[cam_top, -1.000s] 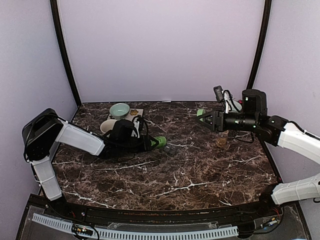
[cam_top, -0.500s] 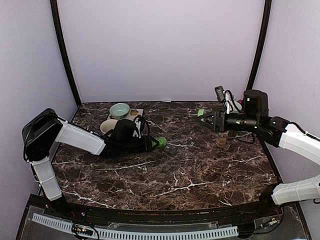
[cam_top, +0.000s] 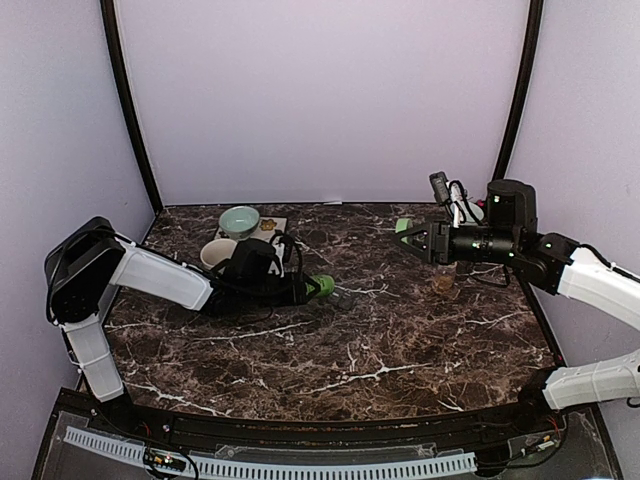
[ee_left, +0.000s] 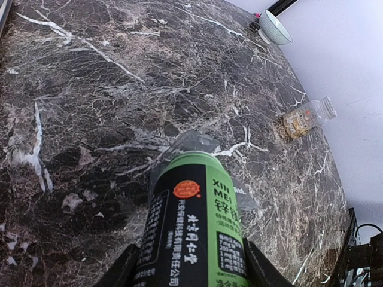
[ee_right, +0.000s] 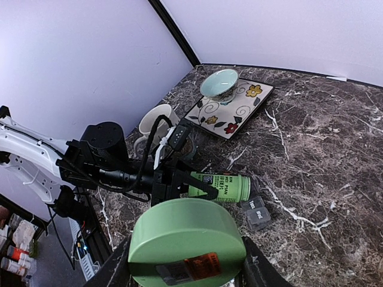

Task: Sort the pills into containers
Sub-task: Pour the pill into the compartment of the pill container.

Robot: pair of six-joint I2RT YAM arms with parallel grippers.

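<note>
Containers [ee_left: 192, 141] half behind green bottle [ee_left: 194, 227]

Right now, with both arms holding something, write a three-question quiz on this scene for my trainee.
1. True or false: the left gripper holds the green bottle on its side, mouth toward the containers.
2. What does the right gripper hold? A. a spoon. B. the green lid. C. a sponge.
3. What stands on the flowered tile?

Key
1. True.
2. B.
3. The teal bowl.
</note>
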